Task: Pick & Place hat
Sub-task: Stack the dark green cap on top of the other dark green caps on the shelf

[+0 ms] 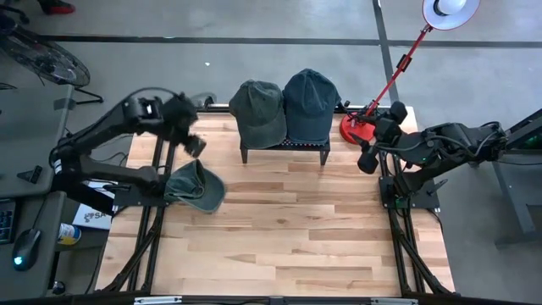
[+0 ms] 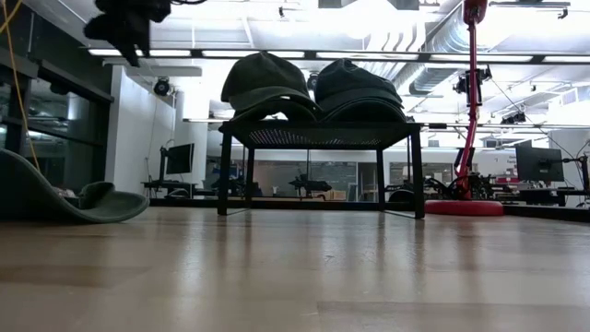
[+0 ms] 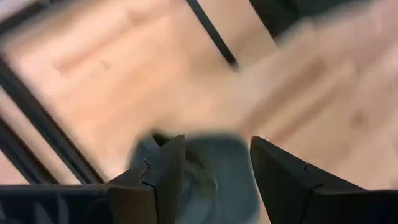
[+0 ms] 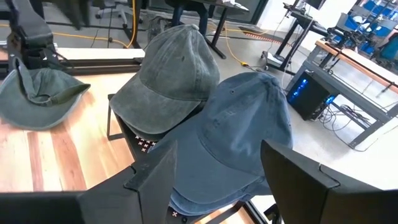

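Left claw (image 1: 194, 144): raised above the desk's left side, fingers (image 3: 163, 177) spread apart, nothing between them; the dark-green cap lay right below it.
Right claw (image 1: 367, 159): at the desk's right edge, near the stand's right end, fingers (image 4: 292, 177) apart and empty, aimed at the two caps on the stand.
Loose hat: faded dark-green cotton baseball cap (image 1: 195, 185), on the light wooden plank desk (image 1: 288, 229) at its left side, flipped so the hollow showed; in the low view it sat at the far left with the brim tilted up (image 2: 88, 200).
Stand: small black metal rack with a perforated top (image 2: 318, 136), at the back middle of the desk.
Hats on stand: second dark-green cap (image 1: 257, 113) on the left half, dusty-blue cotton cap (image 1: 309, 103) on the right half, the two touching, both crown-up, brims toward the desk's front.
Lamp: red-armed lamp with a round red base (image 1: 356, 129), just right of the stand; white shade (image 1: 449, 12) beyond the back right corner of the desk.
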Controlling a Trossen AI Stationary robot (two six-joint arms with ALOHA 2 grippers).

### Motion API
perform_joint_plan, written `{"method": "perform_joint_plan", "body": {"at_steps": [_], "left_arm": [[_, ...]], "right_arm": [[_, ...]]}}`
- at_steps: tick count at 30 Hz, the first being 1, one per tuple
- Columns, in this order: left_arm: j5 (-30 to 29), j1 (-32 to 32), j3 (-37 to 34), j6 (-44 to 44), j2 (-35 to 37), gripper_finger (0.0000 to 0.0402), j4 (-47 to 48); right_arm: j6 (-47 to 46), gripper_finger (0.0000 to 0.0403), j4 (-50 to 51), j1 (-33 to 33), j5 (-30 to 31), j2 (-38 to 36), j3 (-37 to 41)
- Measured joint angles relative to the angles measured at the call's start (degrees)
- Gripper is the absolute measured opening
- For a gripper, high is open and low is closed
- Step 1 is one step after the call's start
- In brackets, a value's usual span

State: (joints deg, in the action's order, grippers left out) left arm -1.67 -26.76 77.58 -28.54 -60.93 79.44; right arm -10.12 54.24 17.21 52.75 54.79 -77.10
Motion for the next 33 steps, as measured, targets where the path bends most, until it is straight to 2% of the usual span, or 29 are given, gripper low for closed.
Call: {"method": "perform_joint_plan", "body": {"at_steps": [4, 12, 18, 25, 29, 33], "left_arm": [[2.1, 9.7, -2.4, -5.5, 0.3, 0.0179, 3.1], [4.4, 29.7, -12.7, -18.9, -0.4, 0.0179, 0.9], [6.1, 42.0, -20.7, -18.0, -2.3, 0.0179, -6.8], [0.9, 50.1, -25.8, -10.5, -7.4, 0.0179, -12.2], [-3.5, 52.1, -26.4, -10.1, -11.0, 0.0179, -12.2], [-5.2, 53.1, -27.3, -7.2, -14.3, 0.0179, -12.9]], "right_arm": [[1.3, 0.0227, 0.0, 0.0, -1.0, 0.0, 0.0], [1.6, 0.0227, 0.0, 0.0, -3.6, 0.0, 0.0], [3.2, 0.0227, 0.6, 0.0, -5.1, 0.0, 0.0], [4.2, 0.0227, 0.8, 0.0, -7.6, 0.0, 0.0], [4.2, 0.0227, 0.9, 0.0, -8.8, 0.0, 0.0], [4.2, 0.0227, 0.9, 0.0, -9.7, 0.0, 0.0]]}}
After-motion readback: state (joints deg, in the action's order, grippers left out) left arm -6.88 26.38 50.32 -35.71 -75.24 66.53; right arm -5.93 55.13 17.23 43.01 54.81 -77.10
